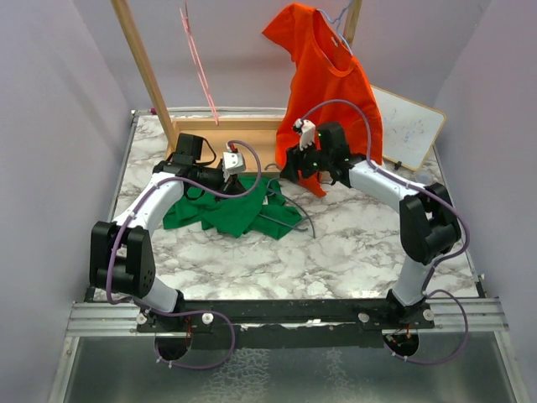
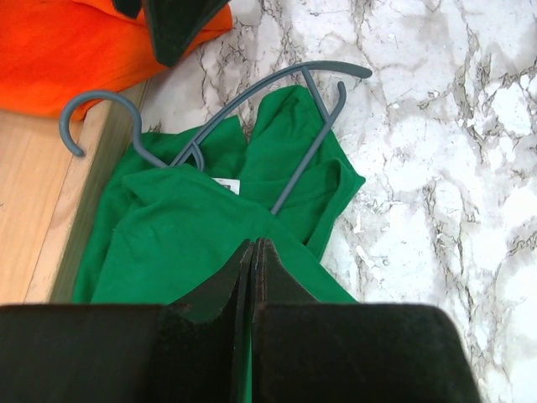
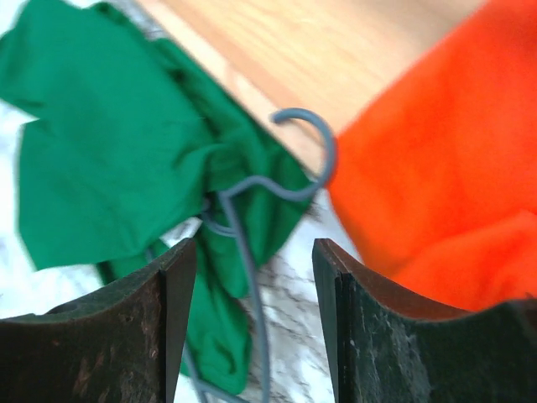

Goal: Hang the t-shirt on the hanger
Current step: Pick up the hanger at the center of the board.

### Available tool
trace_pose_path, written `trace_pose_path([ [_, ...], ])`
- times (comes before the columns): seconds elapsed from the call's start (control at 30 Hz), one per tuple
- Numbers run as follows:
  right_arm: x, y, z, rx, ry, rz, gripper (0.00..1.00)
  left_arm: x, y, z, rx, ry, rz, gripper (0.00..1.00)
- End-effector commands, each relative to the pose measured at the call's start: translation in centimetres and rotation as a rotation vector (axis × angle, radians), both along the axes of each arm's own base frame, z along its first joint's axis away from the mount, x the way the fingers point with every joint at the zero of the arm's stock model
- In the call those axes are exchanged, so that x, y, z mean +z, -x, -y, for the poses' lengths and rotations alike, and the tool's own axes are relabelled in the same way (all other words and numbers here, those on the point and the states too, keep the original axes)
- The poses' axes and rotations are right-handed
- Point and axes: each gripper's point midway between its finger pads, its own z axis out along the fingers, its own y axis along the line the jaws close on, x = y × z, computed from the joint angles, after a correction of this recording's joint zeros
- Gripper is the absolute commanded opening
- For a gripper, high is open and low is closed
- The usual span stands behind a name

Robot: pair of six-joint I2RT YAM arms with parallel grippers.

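Cloth this limp and light should bunch, so the t-shirt [image 1: 231, 214], crumpled on the table [image 1: 352, 243] with the stiff hanger [image 2: 307, 155] across it, seems best pinched at the collar; the left gripper [image 2: 253, 252] has its fingers together, the right gripper [image 3: 256, 277] has them apart.

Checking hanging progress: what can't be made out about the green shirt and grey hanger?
- Slate blue-grey hooked hanger: left wrist view, one side buried under the bright green cotton t-shirt.
- Right wrist view: hanger's lower bars blurred, cut by bottom edge.
- Top view: neck label too small or covered.
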Motion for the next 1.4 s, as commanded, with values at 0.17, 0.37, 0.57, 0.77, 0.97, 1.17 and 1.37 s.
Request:
trace_pose_path([
  [0.17, -2.6, 5.8, -2.8, 0.298, -0.071, -0.243, 0.57, 0.7, -0.5, -0.2, 0.017, 0.012, 0.001, 0.0],
  [0.37, -6.4, 5.4, -1.8, 0.243, 0.002, -0.279, 0.58, 0.6, -0.6, -0.3, 0.009, 0.003, -0.003, 0.0],
  [0.57, -8.7, 4.5, -1.8, 0.233, 0.032, -0.29, 0.61, 0.6, -0.7, -0.3, 0.007, 0.003, -0.01, 0.0],
  [0.77, -10.3, 4.7, -2.8, 0.294, 0.007, -0.339, 0.62, 0.5, -0.5, -0.3, 0.007, 0.0, -0.022, 0.0],
  [0.97, -9.5, 5.1, -3.0, 0.33, -0.009, -0.333, 0.03, -0.3, -0.3, -0.7, 0.014, -0.018, -0.035, 0.0],
  [1.17, -5.8, 4.6, -1.7, 0.283, 0.031, -0.18, 0.01, -1.8, -1.5, -1.9, 0.05, -0.064, -0.077, 0.05],
  [1.37, -3.1, 5.3, -1.8, 0.295, 0.108, 0.008, 0.01, -1.7, -3.6, -2.6, 0.07, -0.092, -0.062, 0.32],
])
